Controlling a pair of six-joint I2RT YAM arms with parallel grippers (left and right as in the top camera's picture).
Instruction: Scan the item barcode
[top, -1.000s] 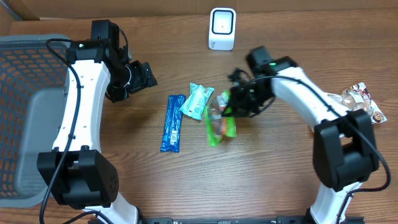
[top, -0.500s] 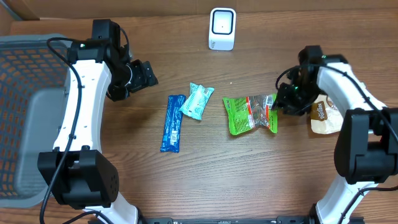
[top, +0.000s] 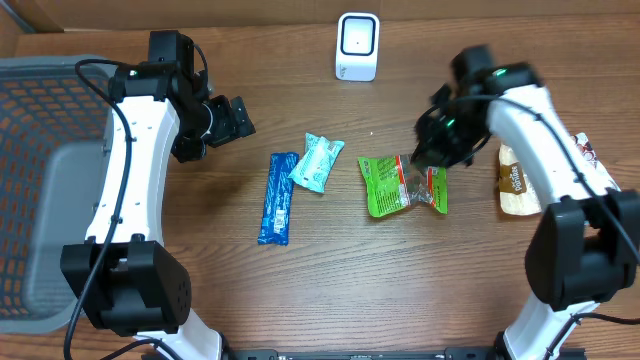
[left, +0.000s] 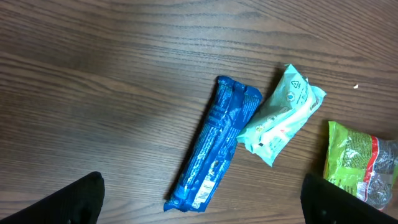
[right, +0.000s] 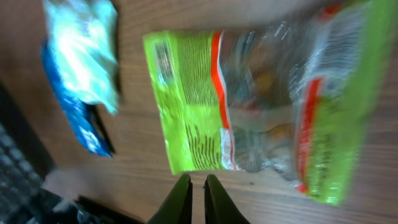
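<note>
Seen from my remote station: the green snack bag (top: 398, 186), bunched up beside the teal packet (top: 317, 162) a second ago, now lies flat further toward the right edge of the worktop (top: 450, 290). My right arm (top: 540, 110), which swung out right, is back over the bag. The right gripper (top: 428, 160) hangs at its upper right corner, fingers drawn together. A tan pouch (top: 517, 180) is uncovered near that edge.

Five packets — blue (top: 277, 198), teal (top: 317, 162), green (top: 385, 187), tan (top: 517, 182), one half-hidden (top: 584, 149) — one scanner (top: 357, 46), one basket (top: 50, 64)
</note>
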